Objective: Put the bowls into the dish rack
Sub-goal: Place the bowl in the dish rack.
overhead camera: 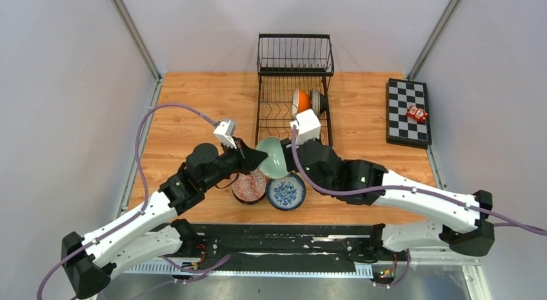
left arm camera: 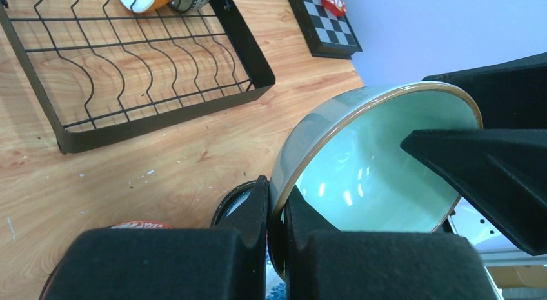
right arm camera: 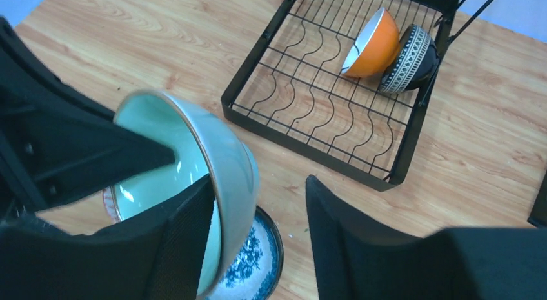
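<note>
Top external view: pale green bowl (overhead camera: 276,157) sits tipped on edge between the two arms, just short of the dish rack's (overhead camera: 259,116) near rim, not in it. It overlaps the red-patterned bowl (overhead camera: 248,187) and the blue-and-white bowl (overhead camera: 286,192), both flat on the wooden surface (overhead camera: 193,113).

Left wrist view: left hand (left arm camera: 277,210) is pinched tight on the green bowl's rim, one finger inside the bowl and one outside.

Right wrist view: right hand (right arm camera: 258,187) has its jaws spread. One finger lies against the bowl's inside. The other stands clear of the outer wall, gripping nothing.

Rack's lower tray holds two bowls on edge at its far right corner, touching: orange bowl (overhead camera: 300,101) and dark patterned bowl (overhead camera: 317,101). The raised basket behind holds no bowl.

Checkered board (overhead camera: 403,113) lies at the surface's far right, with a small red object (overhead camera: 417,113) on it.
</note>
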Controlling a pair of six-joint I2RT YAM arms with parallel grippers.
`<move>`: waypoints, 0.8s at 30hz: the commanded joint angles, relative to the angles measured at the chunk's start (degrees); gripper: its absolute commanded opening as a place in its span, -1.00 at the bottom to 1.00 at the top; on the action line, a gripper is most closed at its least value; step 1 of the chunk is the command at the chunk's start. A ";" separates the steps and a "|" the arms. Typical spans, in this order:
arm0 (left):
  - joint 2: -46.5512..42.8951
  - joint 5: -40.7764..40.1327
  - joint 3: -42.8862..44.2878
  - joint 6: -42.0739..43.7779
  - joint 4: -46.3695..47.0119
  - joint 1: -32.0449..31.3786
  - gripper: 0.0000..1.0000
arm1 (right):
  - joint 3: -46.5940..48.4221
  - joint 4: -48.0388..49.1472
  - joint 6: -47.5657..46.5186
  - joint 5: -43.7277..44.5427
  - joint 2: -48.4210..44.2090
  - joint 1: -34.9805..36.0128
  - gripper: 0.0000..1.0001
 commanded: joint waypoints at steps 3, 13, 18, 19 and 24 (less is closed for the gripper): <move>-3.22 3.16 -0.18 0.25 7.17 -0.28 -1.00 | -7.47 5.66 1.16 -8.59 -8.67 0.37 0.41; -3.84 8.09 -2.61 -0.72 14.52 0.03 -1.00 | -15.92 8.85 5.08 -16.17 -21.47 -1.46 0.99; -3.63 10.02 -3.61 -1.78 17.09 0.16 -1.00 | -19.20 11.60 5.25 -21.55 -25.68 -2.59 1.00; -3.70 10.62 -3.83 -2.06 17.91 0.23 -1.00 | -19.77 12.73 4.89 -23.00 -26.23 -2.64 1.00; -3.93 13.01 -4.22 -3.14 20.52 0.33 -1.00 | -19.95 14.92 3.60 -29.16 -27.05 -2.76 1.00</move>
